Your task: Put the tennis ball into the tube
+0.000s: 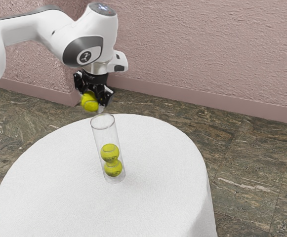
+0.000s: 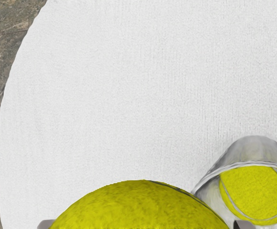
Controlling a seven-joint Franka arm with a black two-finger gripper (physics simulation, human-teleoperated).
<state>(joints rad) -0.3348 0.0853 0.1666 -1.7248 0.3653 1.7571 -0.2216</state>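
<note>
Well, your grasp and lift look done; centring, lowering and release are left.
Your black two-finger pincer [image 1: 91, 101] is closed around the fuzzy yellow tennis ball [image 1: 88, 101], holding it above the mouth of the clear cylindrical tube [image 1: 105, 136] and off to one side. Inside, you have two stacked yellow balls [image 1: 109, 152], with what looks like room above them. The tube stands upright on the round, white-clothed table [image 1: 163, 173].
</note>
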